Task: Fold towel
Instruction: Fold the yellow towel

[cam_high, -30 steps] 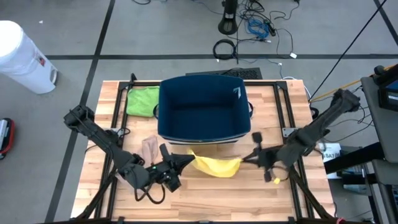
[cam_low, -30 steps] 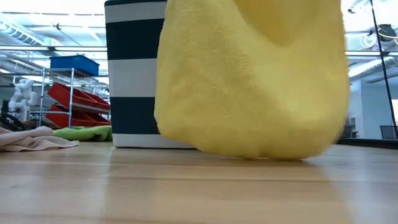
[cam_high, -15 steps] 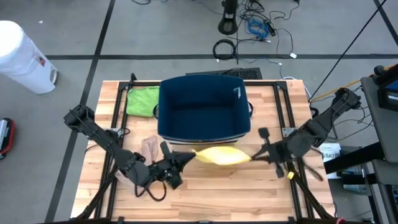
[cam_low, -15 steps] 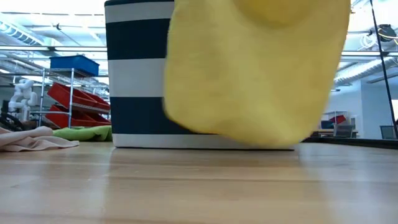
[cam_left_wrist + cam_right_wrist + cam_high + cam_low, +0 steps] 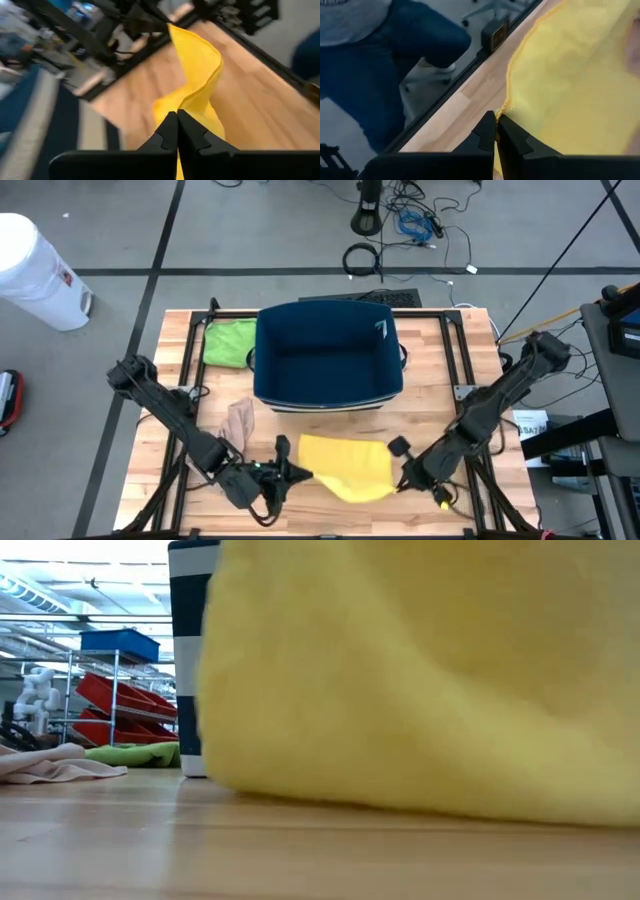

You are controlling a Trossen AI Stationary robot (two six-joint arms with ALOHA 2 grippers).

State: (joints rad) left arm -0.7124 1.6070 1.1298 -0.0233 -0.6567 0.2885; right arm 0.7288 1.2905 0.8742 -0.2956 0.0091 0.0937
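A yellow towel [image 5: 345, 465] hangs between my two grippers over the near half of the wooden table [image 5: 440, 370]. In the low view the towel [image 5: 420, 680] fills most of the picture, and its lower edge reaches down to the tabletop. My left gripper [image 5: 300, 473] is shut on the towel's left end, and my right gripper [image 5: 398, 472] is shut on its right end. Both grippers stand near the table's front edge. My left gripper pinches the towel's left end [image 5: 186, 106] between its two shut fingers, coming in slanting down from the table's left. The cloth runs away from the fingertips in a loose upright fold. My right gripper pinches the towel's hemmed edge at a corner [image 5: 508, 107] between its two shut fingers, slanting down from the right. The cloth spreads away from the fingers toward the table's middle, slack.
A dark blue bin [image 5: 328, 355] with striped walls [image 5: 195, 650] stands at the table's far middle. A green cloth [image 5: 230, 340] lies to its left and a beige cloth [image 5: 240, 418] in front of that. A seated person's leg [image 5: 395, 55] shows beyond the table's edge.
Both grippers have carried the towel from just in front of the bin toward the table's near edge and down. The towel first swung clear of the table. It now hangs wider between them, with its lower edge at the tabletop. The left gripper has rolled.
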